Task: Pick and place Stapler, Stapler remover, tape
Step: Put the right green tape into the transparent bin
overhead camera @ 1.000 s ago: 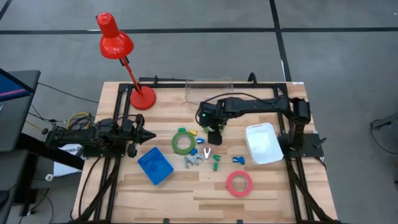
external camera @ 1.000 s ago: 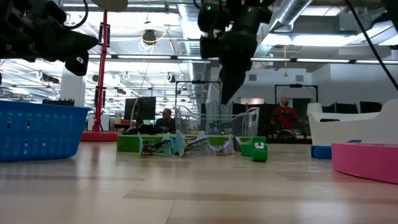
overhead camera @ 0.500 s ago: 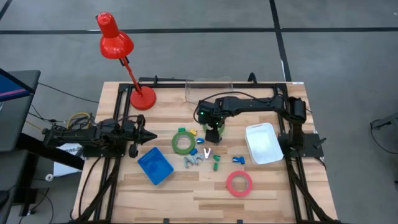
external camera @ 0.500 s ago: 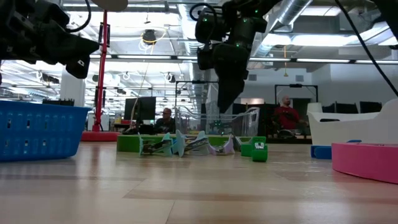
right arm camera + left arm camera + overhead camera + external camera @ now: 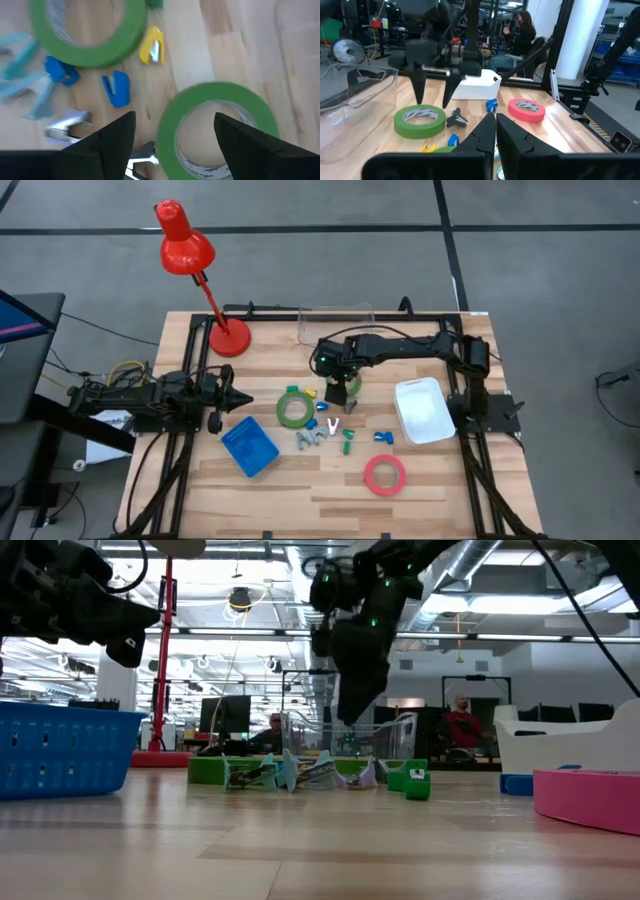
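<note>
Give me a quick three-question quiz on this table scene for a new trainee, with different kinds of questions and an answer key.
1. True or false: the right tool stands open above a green tape ring.
2. Multiple choice: the left tool is A) shut and empty, B) wide open, C) shut on a tape ring.
3. Short answer: how many tape rings lie on the table, and in which colours?

Key
1. True.
2. A.
3. Three: the one under the right tool, a second green ring and a pink ring.
</note>
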You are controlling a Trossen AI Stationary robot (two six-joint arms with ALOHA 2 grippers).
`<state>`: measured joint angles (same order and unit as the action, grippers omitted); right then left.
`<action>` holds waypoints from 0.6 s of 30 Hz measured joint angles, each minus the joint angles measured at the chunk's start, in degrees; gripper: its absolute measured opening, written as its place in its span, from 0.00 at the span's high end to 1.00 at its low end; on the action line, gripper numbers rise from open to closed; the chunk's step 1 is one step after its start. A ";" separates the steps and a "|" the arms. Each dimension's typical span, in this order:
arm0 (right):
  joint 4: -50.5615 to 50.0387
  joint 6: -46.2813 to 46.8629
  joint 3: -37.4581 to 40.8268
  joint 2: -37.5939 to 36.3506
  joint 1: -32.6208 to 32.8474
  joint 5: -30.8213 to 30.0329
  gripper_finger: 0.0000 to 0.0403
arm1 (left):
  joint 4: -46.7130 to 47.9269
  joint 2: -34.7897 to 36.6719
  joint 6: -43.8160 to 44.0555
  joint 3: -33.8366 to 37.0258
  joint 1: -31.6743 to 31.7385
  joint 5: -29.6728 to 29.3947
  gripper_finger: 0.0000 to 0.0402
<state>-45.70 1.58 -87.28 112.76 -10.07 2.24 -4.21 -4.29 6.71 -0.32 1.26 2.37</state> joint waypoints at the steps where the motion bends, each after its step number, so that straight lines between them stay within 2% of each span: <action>1: -0.32 0.00 0.11 0.40 -0.19 0.04 0.35 | -0.05 -0.02 -0.01 0.00 0.00 -0.02 0.98; 10: 0.09 0.00 0.02 4.70 -0.26 0.22 0.35 | -0.20 -0.07 -0.01 0.00 0.00 0.00 0.98; 18: -0.26 2.08 0.04 4.76 -0.62 -0.70 0.35 | -0.27 -0.07 -0.01 0.00 0.00 0.00 0.98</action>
<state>-45.96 3.67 -87.24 117.51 -10.68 1.54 -4.48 -4.36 6.70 -0.32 1.26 2.37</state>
